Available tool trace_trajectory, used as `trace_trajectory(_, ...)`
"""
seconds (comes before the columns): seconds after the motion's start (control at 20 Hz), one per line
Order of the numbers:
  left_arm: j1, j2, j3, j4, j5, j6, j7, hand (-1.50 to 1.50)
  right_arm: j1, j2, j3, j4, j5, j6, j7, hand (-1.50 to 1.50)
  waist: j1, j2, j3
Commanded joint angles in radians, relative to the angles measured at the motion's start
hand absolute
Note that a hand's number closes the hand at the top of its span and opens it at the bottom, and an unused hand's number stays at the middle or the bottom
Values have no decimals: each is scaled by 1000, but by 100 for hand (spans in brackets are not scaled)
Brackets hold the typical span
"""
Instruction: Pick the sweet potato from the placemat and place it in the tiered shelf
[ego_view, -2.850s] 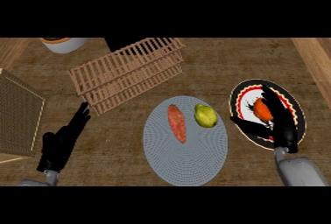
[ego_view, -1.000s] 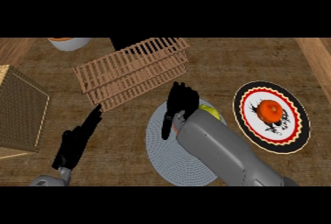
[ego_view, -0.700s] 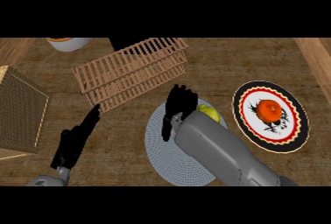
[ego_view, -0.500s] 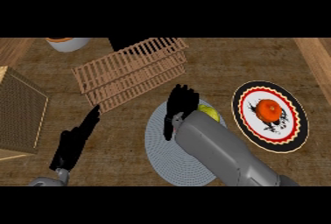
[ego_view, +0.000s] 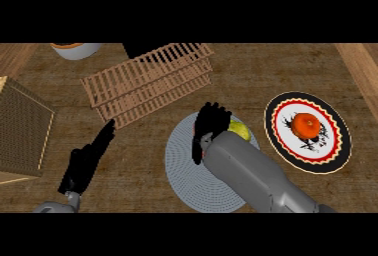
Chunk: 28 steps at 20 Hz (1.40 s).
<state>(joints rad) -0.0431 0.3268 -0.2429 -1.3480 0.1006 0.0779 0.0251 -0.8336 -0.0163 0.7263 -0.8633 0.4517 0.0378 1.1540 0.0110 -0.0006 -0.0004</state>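
Since 2.9 s ago, the right hand (ego_view: 210, 126) has moved from the plate (ego_view: 275, 131) onto the placemat (ego_view: 184, 172), fingers curled down, hiding the sweet potato; its axis cannot be told. Left hand (ego_view: 87, 162) rests open. The plate holds 1 orange fruit (ego_view: 307, 125).

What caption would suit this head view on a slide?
Right hand lowered over the grey placemat beside a yellow fruit, slatted wooden shelf beyond.

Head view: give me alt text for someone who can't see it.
The right hand reaches over the grey placemat, hiding the sweet potato, beside a yellow-green fruit. The wooden tiered shelf lies beyond; the left hand rests open at left, a patterned plate at right.
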Motion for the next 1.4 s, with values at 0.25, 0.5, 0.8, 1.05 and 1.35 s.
trace_trajectory(0.25,-30,-14,15,-23,-22,-7,52,0,-2,15,9,135,3,-43,54,-150,13,5,1)
trace_trajectory(0.5,-63,-27,44,62,-32,-23,5,0,-27,16,-3,187,-12,-23,28,-150,9,7,0)
trace_trajectory(0.8,50,-37,24,-8,-55,-51,-42,0,8,16,47,211,-36,-62,-63,150,13,5,1)
trace_trajectory(1.05,15,-35,79,50,-38,-87,-57,0,20,15,94,179,-43,-125,-103,150,12,5,0)
trace_trajectory(1.35,-23,-75,65,12,-77,-57,9,0,-14,15,164,212,-12,-195,-58,150,20,7,1)
